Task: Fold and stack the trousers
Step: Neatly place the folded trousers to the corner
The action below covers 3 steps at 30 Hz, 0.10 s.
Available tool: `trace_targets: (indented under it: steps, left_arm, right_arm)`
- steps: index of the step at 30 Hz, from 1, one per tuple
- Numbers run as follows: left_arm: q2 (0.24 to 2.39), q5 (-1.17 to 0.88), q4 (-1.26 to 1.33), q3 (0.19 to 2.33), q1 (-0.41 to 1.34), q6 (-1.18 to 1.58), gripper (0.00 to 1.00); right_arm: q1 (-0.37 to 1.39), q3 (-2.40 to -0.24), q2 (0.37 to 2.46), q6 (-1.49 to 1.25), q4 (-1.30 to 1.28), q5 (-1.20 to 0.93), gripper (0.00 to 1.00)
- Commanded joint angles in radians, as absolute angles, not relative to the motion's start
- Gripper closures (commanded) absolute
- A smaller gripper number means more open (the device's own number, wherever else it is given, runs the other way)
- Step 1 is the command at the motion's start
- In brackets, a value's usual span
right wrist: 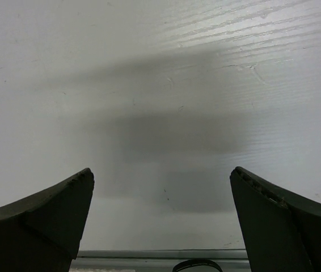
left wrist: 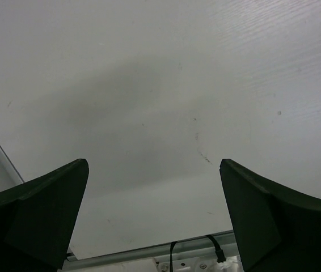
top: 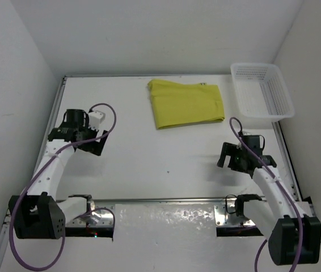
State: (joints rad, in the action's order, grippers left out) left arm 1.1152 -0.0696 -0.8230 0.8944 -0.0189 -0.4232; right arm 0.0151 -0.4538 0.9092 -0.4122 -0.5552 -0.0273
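Trousers (top: pixel 186 103) are lying folded into a flat yellow rectangle at the far middle of the desk (top: pixel 160 164), just left of the white mesh basket (top: pixel 262 90) and not touching it. Left arm (top: pixel 55 161) and right arm (top: pixel 274 190) are hovering over bare desk, both sets of jaws standing spread wide, gripping nothing, well apart from the cloth.

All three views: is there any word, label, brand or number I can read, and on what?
None can be read. The trousers, the basket, the table, the left gripper and the right gripper show no lettering. Anything finer is too small to tell in the top view.
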Motion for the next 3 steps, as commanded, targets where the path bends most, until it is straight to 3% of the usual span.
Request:
trace_targets:
  steps: [1, 3]
  left_arm:
    - [1.08, -0.034, -0.782, 0.861, -0.028, -0.445, 0.0]
    - [1.072, -0.028, -0.778, 0.845, -0.028, -0.445, 0.0]
  right_arm:
    - [0.011, -0.43, 0.865, -0.399, -0.523, -0.032, 0.01]
    - [0.011, -0.422, 0.824, -0.4, -0.499, -0.034, 0.01]
